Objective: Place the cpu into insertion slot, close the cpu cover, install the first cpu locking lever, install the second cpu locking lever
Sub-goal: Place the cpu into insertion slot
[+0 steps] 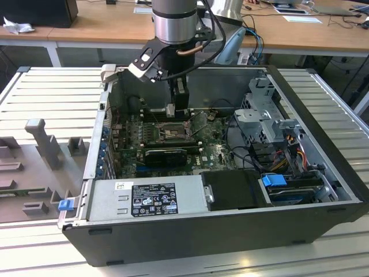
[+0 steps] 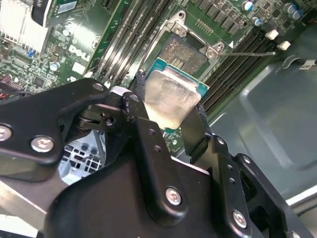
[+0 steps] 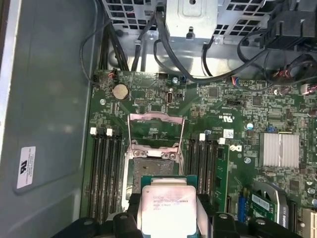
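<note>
At the exterior view's left, grey moulded fixtures (image 1: 43, 144) lie on the slatted table (image 1: 52, 86). In the middle of the frame sits the open computer case (image 1: 230, 231), and the gripper (image 1: 176, 112) reaches into its upper centre above the motherboard (image 1: 213, 153). In both wrist views the jaws pinch the cpu (image 2: 171, 96) by two opposite edges, just beside the bare insertion slot (image 3: 151, 161) and not seated in it. The cpu cover (image 3: 156, 116) stands hinged open. At the right sits a metal drive cage (image 1: 262, 109).
</note>
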